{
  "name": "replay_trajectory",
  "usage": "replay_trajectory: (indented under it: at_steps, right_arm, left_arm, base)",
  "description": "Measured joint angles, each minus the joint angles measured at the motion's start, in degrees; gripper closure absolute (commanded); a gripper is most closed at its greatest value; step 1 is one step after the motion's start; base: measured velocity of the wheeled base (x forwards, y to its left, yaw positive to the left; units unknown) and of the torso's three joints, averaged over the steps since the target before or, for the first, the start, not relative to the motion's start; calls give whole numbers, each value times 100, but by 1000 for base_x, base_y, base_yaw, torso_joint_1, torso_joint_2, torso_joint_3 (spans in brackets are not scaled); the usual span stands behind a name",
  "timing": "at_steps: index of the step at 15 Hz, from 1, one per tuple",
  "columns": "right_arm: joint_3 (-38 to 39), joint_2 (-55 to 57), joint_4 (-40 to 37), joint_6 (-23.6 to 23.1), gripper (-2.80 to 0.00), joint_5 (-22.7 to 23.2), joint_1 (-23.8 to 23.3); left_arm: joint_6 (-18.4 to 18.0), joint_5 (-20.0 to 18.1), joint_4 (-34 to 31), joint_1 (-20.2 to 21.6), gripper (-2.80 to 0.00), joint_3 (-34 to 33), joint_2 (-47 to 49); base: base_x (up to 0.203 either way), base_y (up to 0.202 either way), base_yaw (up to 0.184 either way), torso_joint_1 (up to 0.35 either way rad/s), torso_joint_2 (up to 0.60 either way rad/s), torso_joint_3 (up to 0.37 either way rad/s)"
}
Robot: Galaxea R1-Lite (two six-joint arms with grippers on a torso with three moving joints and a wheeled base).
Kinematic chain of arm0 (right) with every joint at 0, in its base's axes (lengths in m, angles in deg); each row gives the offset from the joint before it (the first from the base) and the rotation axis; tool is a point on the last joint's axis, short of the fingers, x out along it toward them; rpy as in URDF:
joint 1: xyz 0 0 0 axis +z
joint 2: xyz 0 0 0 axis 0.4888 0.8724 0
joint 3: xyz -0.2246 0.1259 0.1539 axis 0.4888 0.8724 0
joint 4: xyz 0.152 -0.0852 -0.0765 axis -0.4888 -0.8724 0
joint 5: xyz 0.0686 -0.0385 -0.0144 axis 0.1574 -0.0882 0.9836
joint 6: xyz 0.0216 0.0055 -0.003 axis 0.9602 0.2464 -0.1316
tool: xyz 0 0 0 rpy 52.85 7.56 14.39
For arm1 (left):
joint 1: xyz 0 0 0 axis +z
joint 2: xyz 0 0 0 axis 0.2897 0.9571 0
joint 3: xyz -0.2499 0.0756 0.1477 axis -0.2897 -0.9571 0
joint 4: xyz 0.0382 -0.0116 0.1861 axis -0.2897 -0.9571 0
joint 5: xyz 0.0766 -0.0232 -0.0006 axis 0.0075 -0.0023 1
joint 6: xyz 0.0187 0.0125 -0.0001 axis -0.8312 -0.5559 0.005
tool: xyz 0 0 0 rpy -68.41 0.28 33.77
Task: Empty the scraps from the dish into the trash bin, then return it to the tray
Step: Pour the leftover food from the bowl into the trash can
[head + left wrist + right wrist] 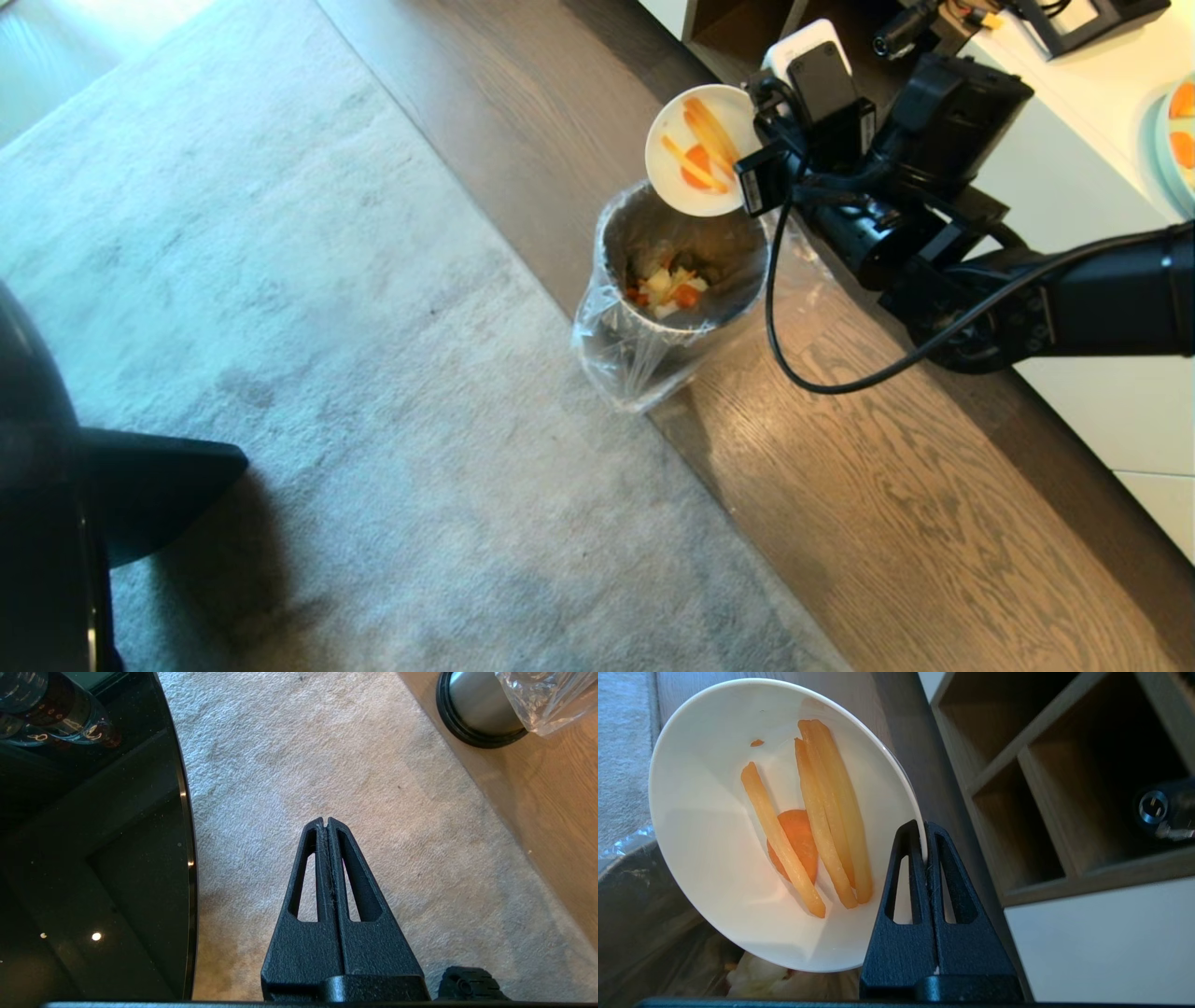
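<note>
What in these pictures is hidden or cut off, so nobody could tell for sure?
- Tray: in no view, so where the dish goes back cannot be told.
- Bin: head view, the dish covers its far rim; left wrist view, the frame's edge cuts off all but its base.
- Blue plate: head view, cut by the right edge.
- Right gripper: head view, its own wrist hides where the fingers meet the dish.
- Left gripper: seen only in its wrist view.

Dish (695,149) above trash bin (681,271)
</note>
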Motion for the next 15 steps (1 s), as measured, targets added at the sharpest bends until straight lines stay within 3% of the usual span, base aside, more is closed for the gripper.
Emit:
replay_trajectory:
  at_steps: [9, 15]
  right_arm:
    - [33, 224, 1517, -2256, 0, 1464, 0]
    - [696, 231, 2451, -2891, 0, 1699, 2]
  left_arm:
    - [-4, -1, 0, 0, 0, 0, 0]
    - [1, -1, 0, 0, 0, 0, 0]
  base:
    - [0, 0, 0, 0, 0, 0]
    - [0, 0, 0, 0, 0, 0]
